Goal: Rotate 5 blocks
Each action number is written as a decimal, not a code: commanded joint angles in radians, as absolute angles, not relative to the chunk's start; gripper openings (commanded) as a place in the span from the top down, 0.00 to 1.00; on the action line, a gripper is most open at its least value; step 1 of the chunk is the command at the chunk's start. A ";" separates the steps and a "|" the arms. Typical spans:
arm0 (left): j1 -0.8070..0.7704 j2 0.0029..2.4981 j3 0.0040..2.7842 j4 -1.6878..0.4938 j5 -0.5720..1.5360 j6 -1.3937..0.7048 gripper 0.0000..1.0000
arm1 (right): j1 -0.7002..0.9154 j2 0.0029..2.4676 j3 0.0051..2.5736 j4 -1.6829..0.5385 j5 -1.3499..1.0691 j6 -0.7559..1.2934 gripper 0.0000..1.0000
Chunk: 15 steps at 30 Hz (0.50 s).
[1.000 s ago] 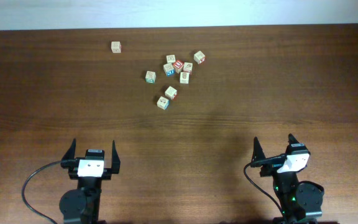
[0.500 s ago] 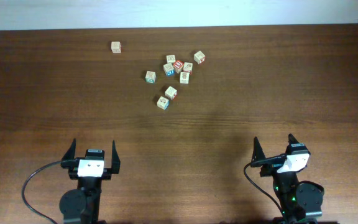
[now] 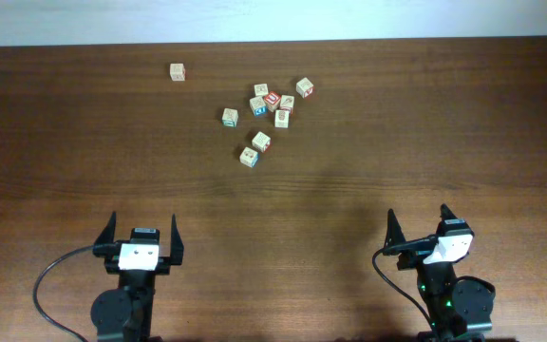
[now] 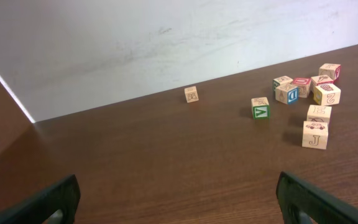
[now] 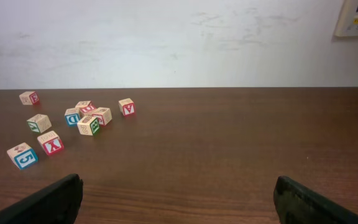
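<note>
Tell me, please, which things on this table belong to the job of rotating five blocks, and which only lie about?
Likely for the job: 5 block, X block, A block, D block, green-marked block; left tool and right tool, both open. Which five are meant is a guess.
Just lying about: red-topped cube; lone pale cube.

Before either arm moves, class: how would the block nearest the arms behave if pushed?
The nearest block looks like rigid wood, so it probably won't deform. Its flat faces suggest sliding, not rolling. It is small, so likely light, and it may twist on the smooth table if nudged off-centre.
</note>
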<state>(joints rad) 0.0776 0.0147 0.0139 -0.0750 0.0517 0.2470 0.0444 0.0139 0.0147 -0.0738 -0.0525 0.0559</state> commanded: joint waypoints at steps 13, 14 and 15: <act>0.072 0.008 0.009 -0.019 0.044 0.260 0.01 | 0.039 0.007 0.006 -0.065 -0.049 0.063 0.02; 0.072 0.008 0.009 -0.009 0.044 0.260 0.01 | 0.039 0.007 0.006 -0.057 -0.049 0.063 0.02; 0.072 0.009 0.010 -0.005 0.044 0.260 0.01 | 0.039 0.007 0.006 -0.046 -0.052 0.063 0.02</act>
